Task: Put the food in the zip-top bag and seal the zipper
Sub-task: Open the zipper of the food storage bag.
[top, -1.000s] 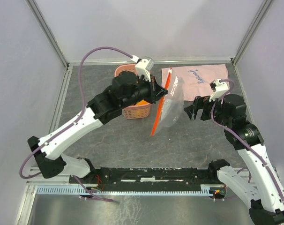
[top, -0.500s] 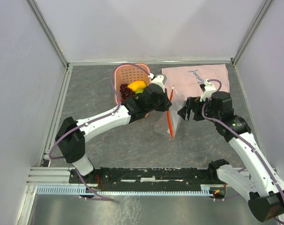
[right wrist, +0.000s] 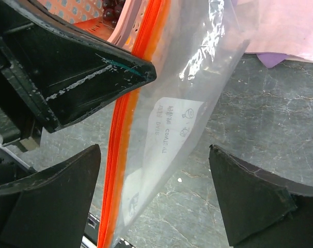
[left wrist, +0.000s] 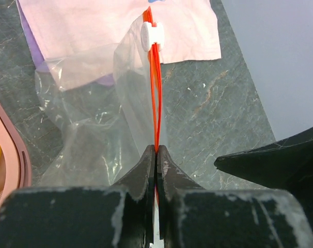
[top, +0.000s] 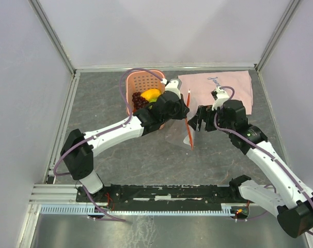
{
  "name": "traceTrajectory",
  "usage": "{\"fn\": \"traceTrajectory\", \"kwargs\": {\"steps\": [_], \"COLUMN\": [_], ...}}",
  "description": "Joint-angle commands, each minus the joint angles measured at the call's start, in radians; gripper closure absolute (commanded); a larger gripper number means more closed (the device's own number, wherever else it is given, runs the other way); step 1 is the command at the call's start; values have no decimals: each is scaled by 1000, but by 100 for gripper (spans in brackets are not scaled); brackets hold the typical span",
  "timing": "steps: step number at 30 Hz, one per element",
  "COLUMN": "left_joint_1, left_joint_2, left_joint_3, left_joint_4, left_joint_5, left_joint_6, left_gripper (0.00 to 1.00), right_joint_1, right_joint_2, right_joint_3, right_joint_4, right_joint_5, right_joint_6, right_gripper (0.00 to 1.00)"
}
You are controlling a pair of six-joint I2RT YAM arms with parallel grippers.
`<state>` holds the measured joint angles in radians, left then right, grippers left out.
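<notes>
From above, the clear zip-top bag (top: 176, 133) almost vanishes against the grey, stone-patterned counter (top: 110, 155). Only its red-orange zipper (top: 188, 128) reads plainly, running from 12 to 6 o'clock with a white slider (top: 189, 91) at the far end. The left arm covers part of the pink perforated basket (top: 141, 82). Of the food, a yellow fruit (top: 152, 94) and dark purple grapes (top: 139, 99) show inside it, at 10 o'clock from the bag. A pink cloth (top: 226, 85) lies at 1 o'clock. Pale walls on metal framing enclose the counter.

The left wrist view shows the left end effector (left wrist: 156, 155) fully closed, pinching the zipper (left wrist: 155, 103) edge-on, the slider (left wrist: 152, 35) beyond. The right wrist view shows the right end effector (right wrist: 152, 155) spread wide and holding nothing. The bag (right wrist: 198, 77) hangs between its fingers (right wrist: 53, 191), and whether it touches them I cannot tell. A printed label on the bag is too small to read.
</notes>
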<state>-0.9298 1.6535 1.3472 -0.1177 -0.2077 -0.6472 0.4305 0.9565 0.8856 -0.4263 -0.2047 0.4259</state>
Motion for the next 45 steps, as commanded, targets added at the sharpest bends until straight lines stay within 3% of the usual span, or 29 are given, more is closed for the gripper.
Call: {"fn": "traceTrajectory", "kwargs": {"steps": [1,16,45], "left_joint_1": [-3,-3,-4], "left_joint_2": [-59,-80,-67], "left_joint_3": [26,-4,-20], "left_joint_4": [83,125,134], "left_joint_5": [-12,-23,-55], "left_joint_6": [-49,-88,-113], "left_gripper": [97,97,97], "right_joint_1": [11,43,46], "right_joint_2": [16,35,43], "right_joint_3": [36,29,15], "right_joint_4": [46,55,143], "right_joint_5": [43,83,78], "right_joint_6": [-9,-20,43], "right_gripper": [7,12,9]}}
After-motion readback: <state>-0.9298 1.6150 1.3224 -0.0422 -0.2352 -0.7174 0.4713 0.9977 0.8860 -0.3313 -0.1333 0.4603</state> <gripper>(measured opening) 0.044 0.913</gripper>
